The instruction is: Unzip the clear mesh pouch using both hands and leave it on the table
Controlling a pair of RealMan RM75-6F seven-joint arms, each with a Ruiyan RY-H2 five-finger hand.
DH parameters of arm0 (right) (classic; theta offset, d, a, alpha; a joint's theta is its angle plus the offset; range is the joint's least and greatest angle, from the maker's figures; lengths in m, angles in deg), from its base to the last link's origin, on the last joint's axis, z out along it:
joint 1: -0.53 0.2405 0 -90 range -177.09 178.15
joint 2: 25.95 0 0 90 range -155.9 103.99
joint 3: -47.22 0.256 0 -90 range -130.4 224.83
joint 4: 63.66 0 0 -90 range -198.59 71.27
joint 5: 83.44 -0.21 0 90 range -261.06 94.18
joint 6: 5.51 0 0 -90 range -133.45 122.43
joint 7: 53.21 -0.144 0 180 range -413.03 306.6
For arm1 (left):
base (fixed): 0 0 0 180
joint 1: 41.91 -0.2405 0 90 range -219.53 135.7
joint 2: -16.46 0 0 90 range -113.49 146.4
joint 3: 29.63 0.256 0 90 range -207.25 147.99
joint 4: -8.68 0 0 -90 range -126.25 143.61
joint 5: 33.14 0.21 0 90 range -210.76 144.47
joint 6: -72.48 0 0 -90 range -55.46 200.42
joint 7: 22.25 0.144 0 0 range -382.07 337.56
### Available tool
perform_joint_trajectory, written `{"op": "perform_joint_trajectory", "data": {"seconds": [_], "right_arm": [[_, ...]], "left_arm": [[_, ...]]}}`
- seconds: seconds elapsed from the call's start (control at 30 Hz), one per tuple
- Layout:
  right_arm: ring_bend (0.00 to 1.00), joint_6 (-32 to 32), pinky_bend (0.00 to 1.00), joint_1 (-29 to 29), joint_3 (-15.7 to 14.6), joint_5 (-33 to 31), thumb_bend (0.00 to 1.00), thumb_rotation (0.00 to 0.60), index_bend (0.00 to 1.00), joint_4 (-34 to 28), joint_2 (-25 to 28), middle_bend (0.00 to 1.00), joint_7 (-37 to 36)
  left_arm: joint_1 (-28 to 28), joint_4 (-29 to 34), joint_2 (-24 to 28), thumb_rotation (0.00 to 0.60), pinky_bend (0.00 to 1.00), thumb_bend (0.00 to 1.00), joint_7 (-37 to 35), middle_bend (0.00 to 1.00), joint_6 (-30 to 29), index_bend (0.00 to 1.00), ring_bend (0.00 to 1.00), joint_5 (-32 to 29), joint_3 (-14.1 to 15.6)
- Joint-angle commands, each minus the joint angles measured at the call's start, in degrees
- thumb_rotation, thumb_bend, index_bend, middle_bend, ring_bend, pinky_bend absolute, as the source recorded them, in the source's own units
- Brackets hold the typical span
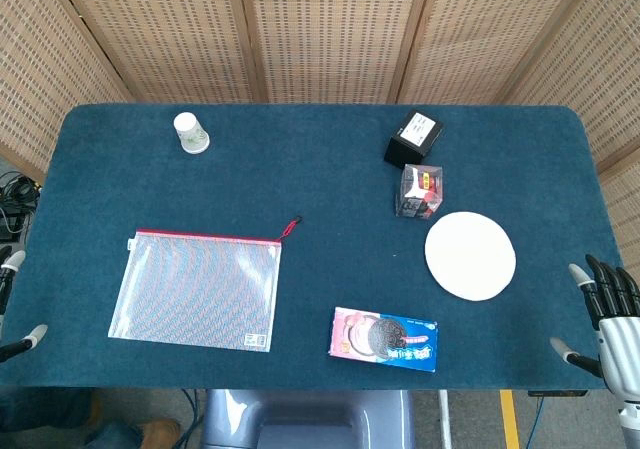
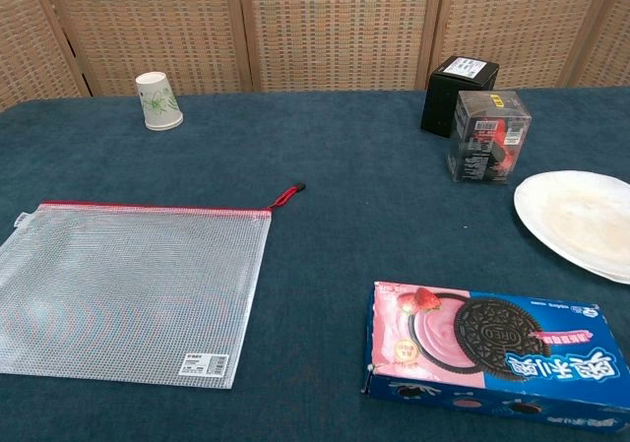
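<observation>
The clear mesh pouch [image 1: 196, 290] [image 2: 133, 291] lies flat on the left part of the blue table. Its red zipper runs along the far edge, with the red pull tab [image 1: 291, 228] [image 2: 286, 195] at the right end, so the zip looks closed. My left hand [image 1: 12, 304] shows only as fingertips at the left edge of the head view, apart from the pouch. My right hand [image 1: 606, 312] hangs at the table's right front corner, fingers spread and holding nothing. Neither hand appears in the chest view.
A paper cup [image 1: 191, 133] [image 2: 157, 100] stands upside down at the back left. A black box [image 1: 414, 137] [image 2: 460, 94] and a clear box [image 1: 420, 190] [image 2: 488, 136] sit at the back right, beside a white plate [image 1: 470, 255] [image 2: 579, 221]. An Oreo packet [image 1: 384, 338] [image 2: 497, 354] lies near the front edge.
</observation>
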Motion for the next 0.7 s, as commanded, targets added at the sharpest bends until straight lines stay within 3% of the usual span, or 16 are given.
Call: {"op": "perform_joint_trajectory", "data": {"seconds": [0.03, 0.33, 0.37, 0.43, 0.47, 0.5, 0.6, 0.7], "right_arm": [[0.0, 0.2, 0.0, -0.1, 0.1, 0.0, 0.0, 0.6, 0.02, 0.0, 0.0, 0.0, 0.2], [0.0, 0.4, 0.0, -0.1, -0.1, 0.7, 0.0, 0.6, 0.02, -0.3, 0.0, 0.0, 0.4], [0.0, 0.3, 0.0, -0.1, 0.0, 0.6, 0.0, 0.6, 0.02, -0.3, 0.0, 0.0, 0.5], [0.0, 0.0, 0.0, 0.1, 0.1, 0.3, 0.0, 0.6, 0.02, -0.3, 0.0, 0.0, 0.5], [0.0, -0.3, 0.0, 0.2, 0.1, 0.0, 0.0, 0.6, 0.02, -0.2, -0.1, 0.0, 0.6], [0.0, -0.6, 0.0, 0.3, 0.2, -0.2, 0.0, 0.6, 0.02, -0.1, -0.1, 0.0, 0.6], [0.0, -1.7, 0.0, 0.7, 0.5, -1.2, 0.0, 0.6, 0.02, 0.4, -0.5, 0.0, 1.0], [0.0, -2.0, 0.0, 0.9, 0.7, -1.7, 0.0, 0.6, 0.02, 0.5, -0.7, 0.0, 1.3]], "left_arm": [[0.0, 0.0, 0.0, 0.6, 0.0, 0.0, -0.1, 0.0, 0.0, 0.0, 0.0, 0.0, 0.0], [0.6, -0.3, -0.4, 0.6, 0.0, 0.0, 0.9, 0.0, 1.5, 0.0, 0.0, -0.4, 0.1], [0.8, -0.2, -0.5, 0.6, 0.03, 0.0, 1.1, 0.04, 1.8, 0.0, 0.06, -0.6, -0.1], [1.5, 0.2, -0.7, 0.6, 0.32, 0.0, 1.2, 0.32, 2.6, 0.0, 0.35, -1.3, -0.7], [2.0, 0.9, -0.5, 0.6, 0.57, 0.0, 0.6, 0.54, 3.9, 0.0, 0.57, -2.0, -0.7], [2.7, 1.7, -0.2, 0.6, 0.75, 0.0, 0.0, 0.69, 5.3, 0.0, 0.7, -2.4, -0.8], [6.0, 3.6, -0.1, 0.6, 0.98, 0.0, 1.2, 0.92, 9.2, 0.05, 0.89, -3.9, -2.7], [9.4, 5.6, -0.1, 0.6, 1.0, 0.0, 3.3, 0.98, 12.9, 0.17, 0.94, -6.0, -4.9]]}}
